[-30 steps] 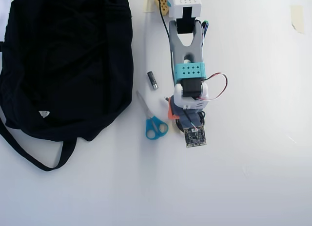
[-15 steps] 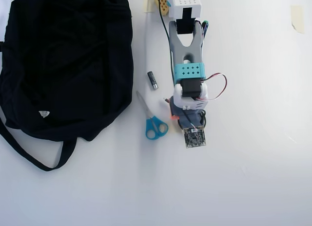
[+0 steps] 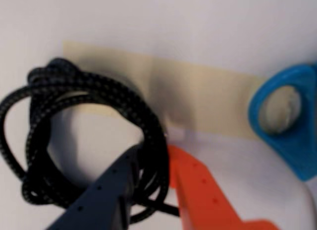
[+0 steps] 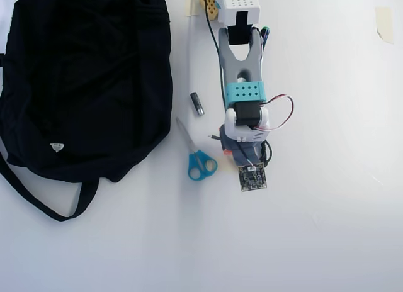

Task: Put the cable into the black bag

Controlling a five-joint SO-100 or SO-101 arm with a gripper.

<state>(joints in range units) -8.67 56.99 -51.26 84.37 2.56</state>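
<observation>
Fabric of the black bag (image 4: 82, 84) fills the far left of the overhead view, lying flat on the white desk (image 4: 340, 241) with its strap looping toward the near edge; no opening is clearly visible from above. To its right lie a small dark cylindrical object (image 4: 198, 104), too small to name, and blue-handled scissors (image 4: 196, 157), just left of the arm (image 4: 242, 84). The arm reaches down the middle of that view and hides almost all of the cable beneath its wrist.

In the wrist view the coiled braided cable (image 3: 64, 121) sits at the left, on the desk over a strip of beige tape (image 3: 198, 96), with a scissor handle at the right edge.

Risks, as I judge them: the coil is loose, so a lift by only a few strands could let the rest unwind and trail, catching on the scissors on the way left to the bag. The bite is also close to the finger tips, so the strands might slip out once the arm swings. And since the bag looks collapsed, the cable could land on top of the fabric rather than inside.

The end effector (image 3: 163, 148) has its dark finger inside the coil and its orange finger outside, with the right-hand run of cable strands between them. The gap is narrow, about the width of that bundle, and the jaws appear pressed on the cable, which rests on the desk, not yet lifted.
</observation>
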